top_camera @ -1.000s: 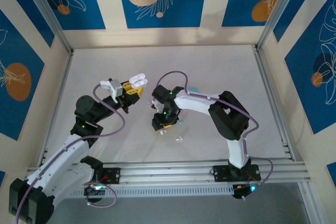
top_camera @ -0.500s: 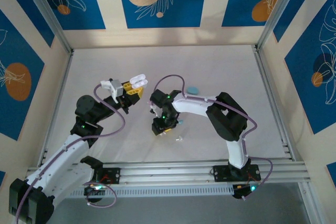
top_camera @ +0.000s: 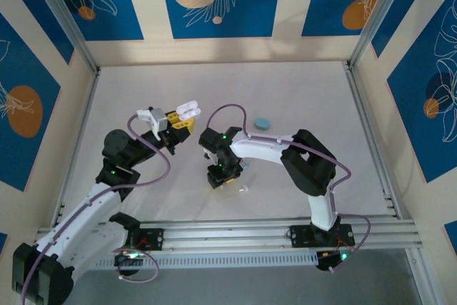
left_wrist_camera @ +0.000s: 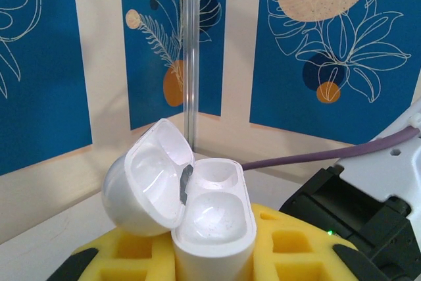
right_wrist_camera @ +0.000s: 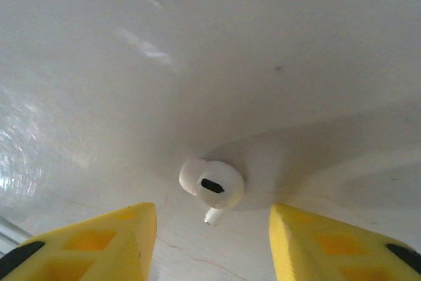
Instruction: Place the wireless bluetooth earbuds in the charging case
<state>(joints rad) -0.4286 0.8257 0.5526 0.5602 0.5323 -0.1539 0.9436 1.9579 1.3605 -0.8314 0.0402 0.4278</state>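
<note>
My left gripper is held above the table's left middle, shut on a white charging case. In the left wrist view the case stands upright between the yellow fingers, its lid swung open to the left and both wells empty. My right gripper points down at the table near the centre. In the right wrist view it is open, and a white earbud lies on the table between and just beyond the yellow fingertips, touching neither.
A light blue pebble-shaped case lies shut on the table behind the right arm. Another small clear earbud lies just right of the right gripper, near the front rail. Frame posts and patterned walls enclose the table.
The right arm has swung left and a little nearer, uncovering the blue case behind it. Its jaws have narrowed slightly. The left arm and its case have not moved.
</note>
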